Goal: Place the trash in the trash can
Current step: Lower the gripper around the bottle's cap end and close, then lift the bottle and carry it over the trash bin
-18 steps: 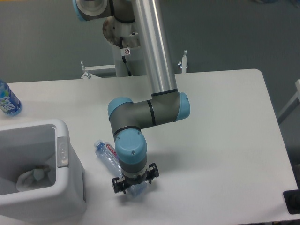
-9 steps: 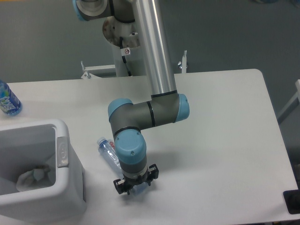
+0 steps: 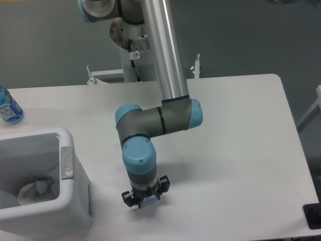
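My gripper [image 3: 145, 200] points straight down near the front of the table, right of the trash can [image 3: 75, 198]. Its fingers are closed on the clear bluish bottle, of which only a small bluish bit [image 3: 147, 203] shows between them. The rest of the bottle is hidden under my wrist. The crumpled white wrapper [image 3: 34, 191] lies inside the white trash can, at its bottom. The can's grey tab [image 3: 66, 161] is on the rim that faces my gripper.
A bottle with a blue label [image 3: 8, 107] stands at the table's far left edge, behind the can. A black object [image 3: 312, 216] sits at the front right corner. The arm's base and a metal bracket [image 3: 108, 74] are behind the table.
The bottle lay slanted on the table to the upper left of my gripper. It has slid out of sight under my wrist, and the gripper has shifted slightly.
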`<action>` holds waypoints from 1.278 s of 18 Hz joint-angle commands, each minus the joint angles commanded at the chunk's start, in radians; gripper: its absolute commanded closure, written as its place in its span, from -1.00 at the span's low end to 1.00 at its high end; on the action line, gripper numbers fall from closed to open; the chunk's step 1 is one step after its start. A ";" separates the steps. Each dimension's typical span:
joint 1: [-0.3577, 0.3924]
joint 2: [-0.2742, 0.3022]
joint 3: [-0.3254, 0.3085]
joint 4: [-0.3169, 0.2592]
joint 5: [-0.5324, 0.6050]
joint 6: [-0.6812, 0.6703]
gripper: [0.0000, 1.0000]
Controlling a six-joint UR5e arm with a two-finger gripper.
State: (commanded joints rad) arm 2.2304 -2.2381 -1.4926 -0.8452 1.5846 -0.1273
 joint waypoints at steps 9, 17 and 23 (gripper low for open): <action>0.005 0.040 -0.003 -0.008 -0.005 0.025 -0.26; 0.072 0.187 0.052 -0.009 -0.113 0.025 -0.26; 0.162 0.216 0.250 -0.005 -0.309 -0.061 -0.26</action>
State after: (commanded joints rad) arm 2.3928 -2.0218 -1.2429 -0.8498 1.2752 -0.1884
